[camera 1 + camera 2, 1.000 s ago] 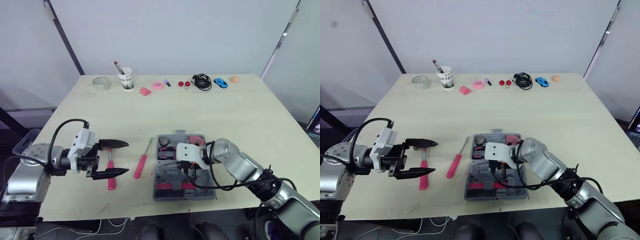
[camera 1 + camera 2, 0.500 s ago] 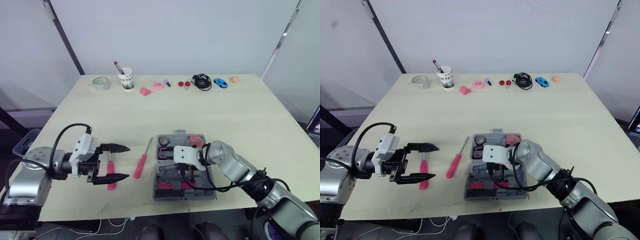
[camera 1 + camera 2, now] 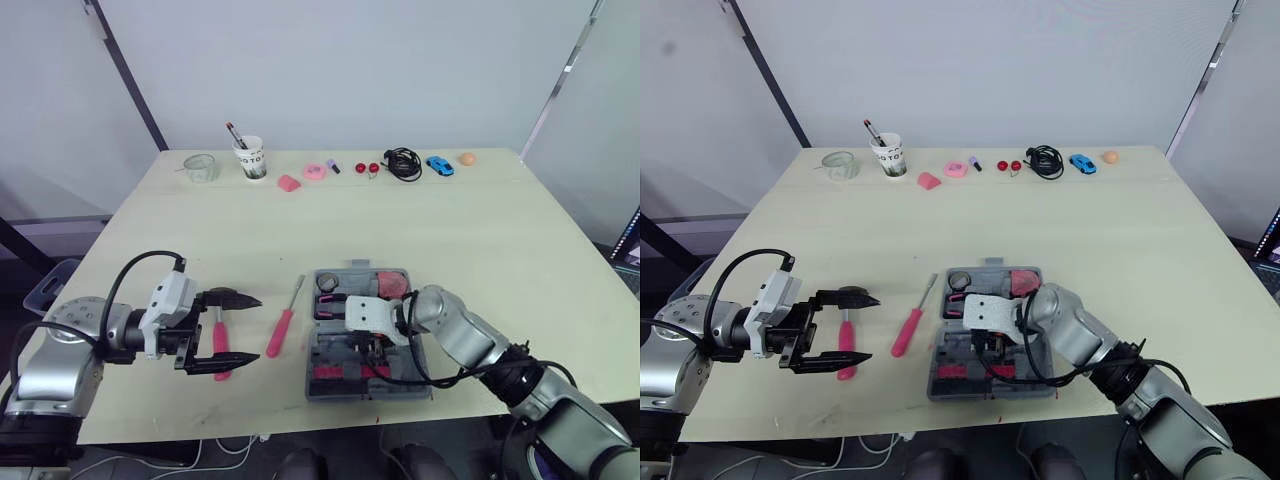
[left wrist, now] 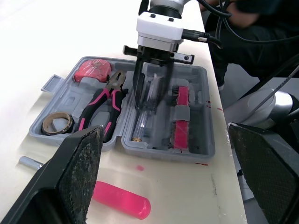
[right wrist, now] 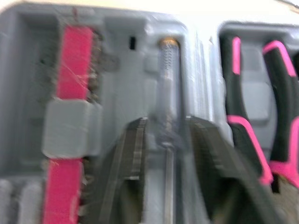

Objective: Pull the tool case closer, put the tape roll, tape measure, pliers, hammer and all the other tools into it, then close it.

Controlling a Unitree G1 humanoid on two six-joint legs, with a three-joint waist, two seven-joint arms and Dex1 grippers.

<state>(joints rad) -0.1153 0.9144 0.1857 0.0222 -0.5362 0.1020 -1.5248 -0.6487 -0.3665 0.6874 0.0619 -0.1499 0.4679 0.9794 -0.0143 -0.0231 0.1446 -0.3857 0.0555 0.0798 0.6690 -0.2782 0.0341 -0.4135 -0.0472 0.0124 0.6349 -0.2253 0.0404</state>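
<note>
The grey tool case [image 3: 415,385] lies open near the table's front edge. It holds a tape roll [image 3: 327,285], pink-handled pliers [image 4: 100,109], a red tape measure [image 3: 390,283] and a clear tester screwdriver [image 4: 142,121] lying in a slot. My right gripper [image 4: 149,95] reaches down into the case, its fingers [image 5: 133,154] a little apart on either side of the clear screwdriver. My left gripper [image 3: 242,328] is open and hovers over the pink hammer [image 3: 221,350] on the table. A pink screwdriver [image 3: 283,325] lies between the hammer and the case.
Along the table's back edge stand a glass jar [image 3: 202,166], a paper cup with pens [image 3: 252,157], small pink pieces [image 3: 315,171], a black cable [image 3: 404,162], a blue toy car [image 3: 438,165] and an orange ball [image 3: 467,158].
My right gripper has shifted slightly left inside the case over the clear screwdriver. My left gripper has drifted a little nearer and right above the hammer.
</note>
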